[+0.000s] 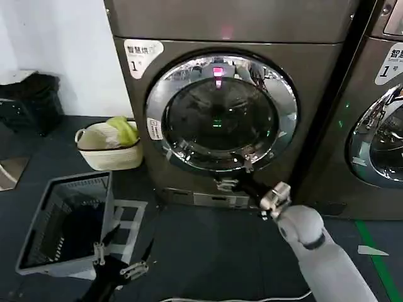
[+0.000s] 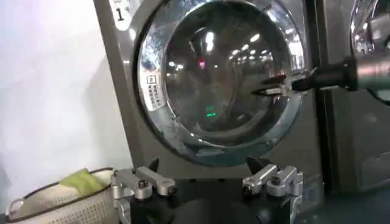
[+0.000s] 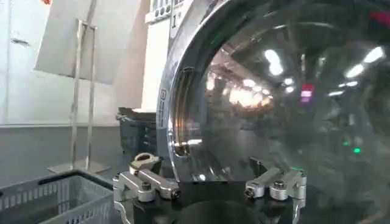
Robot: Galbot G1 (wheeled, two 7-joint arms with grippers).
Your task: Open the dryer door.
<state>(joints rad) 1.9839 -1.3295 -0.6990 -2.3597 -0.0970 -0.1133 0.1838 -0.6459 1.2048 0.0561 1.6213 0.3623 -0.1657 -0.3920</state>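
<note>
My right gripper (image 1: 238, 173) sits at the lower edge of the dryer door (image 1: 220, 112), fingers spread and grasping nothing, one finger just beside the chrome ring. I judge this placement to be a search for a purchase on the rim, since the door appears to be shut flush against the dark-grey dryer (image 1: 233, 25) in front of me. The right wrist view shows the ring's edge close ahead between my open fingers (image 3: 146, 182).

My left gripper (image 1: 116, 261) hangs low near the floor, fingers spread and empty, well apart from the door, beside the grey basket (image 1: 38, 261).

Count: two machines, the second (image 1: 371, 126) partly seen at my right; one grey basket; one white woven basket (image 1: 110, 154) holding green cloth.
</note>
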